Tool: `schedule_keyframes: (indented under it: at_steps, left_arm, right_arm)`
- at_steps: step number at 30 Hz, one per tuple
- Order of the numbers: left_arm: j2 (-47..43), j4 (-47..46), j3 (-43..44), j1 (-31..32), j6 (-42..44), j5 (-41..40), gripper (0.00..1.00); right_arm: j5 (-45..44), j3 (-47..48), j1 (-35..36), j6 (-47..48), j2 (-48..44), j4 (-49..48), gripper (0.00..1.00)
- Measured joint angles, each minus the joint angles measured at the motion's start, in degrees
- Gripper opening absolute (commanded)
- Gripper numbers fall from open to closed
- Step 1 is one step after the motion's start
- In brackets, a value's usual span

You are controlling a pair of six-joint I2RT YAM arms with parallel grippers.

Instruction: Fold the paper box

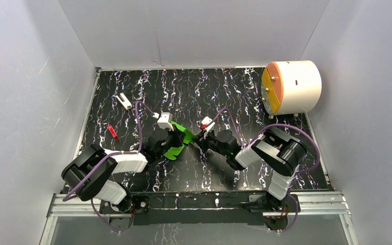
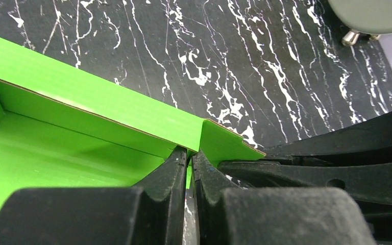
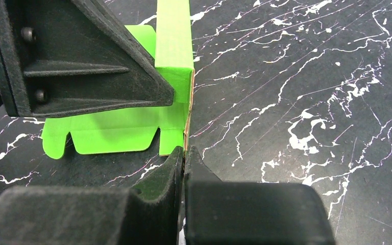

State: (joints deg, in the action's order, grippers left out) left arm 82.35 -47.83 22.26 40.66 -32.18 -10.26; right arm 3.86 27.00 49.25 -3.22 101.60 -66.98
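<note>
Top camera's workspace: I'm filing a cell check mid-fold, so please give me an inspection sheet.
Surface: black mat with white veining.
Job's things: green paper box, partly folded, one wall raised, between the arms.
Clutter: small red item, small white item, white cylinder at far right.
Grippers: left gripper and right gripper each pinch a box edge.
Cables: purple cables loop along both arms.
Surroundings: white walls on three sides.
</note>
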Motion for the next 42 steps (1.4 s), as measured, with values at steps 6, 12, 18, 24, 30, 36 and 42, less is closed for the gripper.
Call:
schedule_keyframes:
  at_steps: [6,12,18,24,30,36,42]
  left_arm:
    - [2.1,-3.2,-0.3,1.6,4.2,-4.1,0.09]
    - [3.4,-4.7,-1.0,2.4,6.9,-7.1,0.17]
    - [-1.0,-2.8,-5.6,1.9,8.4,-8.0,0.29]
    - [-11.2,0.7,-8.3,1.6,9.1,-5.7,0.38]
    - [-17.6,5.7,-9.9,1.7,9.0,-2.9,0.45]
    - [-19.6,9.1,-12.5,3.1,7.7,-3.3,0.55]
    - [-17.3,6.9,-12.5,7.7,8.5,-8.2,0.68]
  right_arm:
    - [-0.4,0.5,0.4,0.8,0.0,0.9,0.0]
    - [-0.8,0.6,0.5,1.0,0.0,0.8,0.0]
    - [-0.7,0.6,1.3,1.3,-0.3,0.9,0.0]
    - [-0.7,0.5,1.5,1.6,-0.7,1.2,0.0]
    - [-0.7,0.5,1.5,1.5,-0.7,1.3,0.0]
    - [-0.6,0.5,1.5,1.5,-0.7,1.3,0.0]
    - [-0.6,0.5,1.5,1.5,-0.7,1.3,0.0]
